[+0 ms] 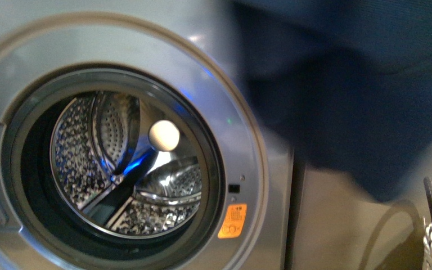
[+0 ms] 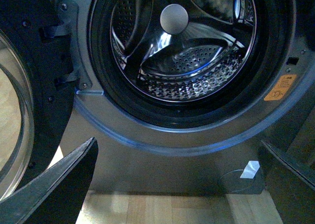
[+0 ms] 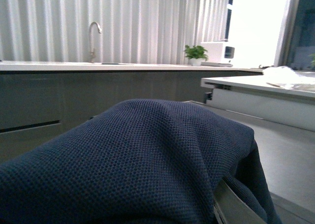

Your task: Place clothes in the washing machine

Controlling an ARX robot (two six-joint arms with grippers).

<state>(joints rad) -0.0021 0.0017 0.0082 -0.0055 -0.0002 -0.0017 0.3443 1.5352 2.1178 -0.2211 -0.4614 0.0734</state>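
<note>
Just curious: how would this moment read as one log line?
washer: door open, drum empty | clothes: aloft, right of washer, not in | left fingers: open, empty | right fingers: covered by clothes

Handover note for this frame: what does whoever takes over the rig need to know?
Left gripper: open, empty, facing the drum.
Right gripper: hidden under the clothes draped over it, so its grip cannot be told.
Clothes: held aloft, up and to the right of the washer mouth, fully outside it.
Washer: door open, drum empty.
Done: clothes lifted.
Left: carry them through the mouth into the drum and release.
</note>
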